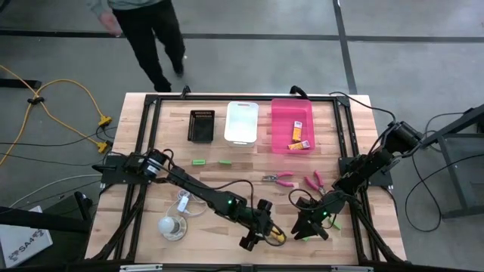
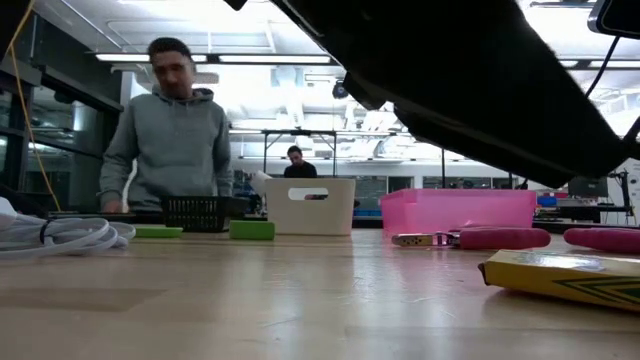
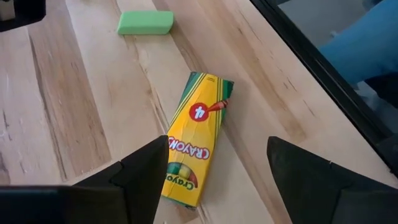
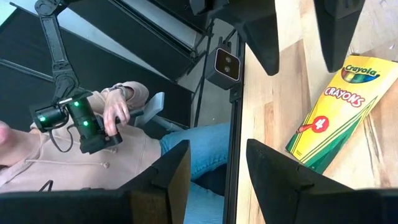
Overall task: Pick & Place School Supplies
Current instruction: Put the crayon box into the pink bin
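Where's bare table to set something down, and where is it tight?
Free: the wood left of the black basket, and the strip between the green erasers and the pink pliers. Crowded: the near edge, where the open left pincer, the crayon box and the right pincer bunch together.

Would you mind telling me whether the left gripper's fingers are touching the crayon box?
Apart. In the left wrist view the open left gripper straddles the crayon box, with bare wood visible between the box and the fingers.

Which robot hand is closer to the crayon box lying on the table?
The left gripper. Its open fingers hang right over the crayon box, one on each side. The right gripper sits a little way off beside it, holding nothing.
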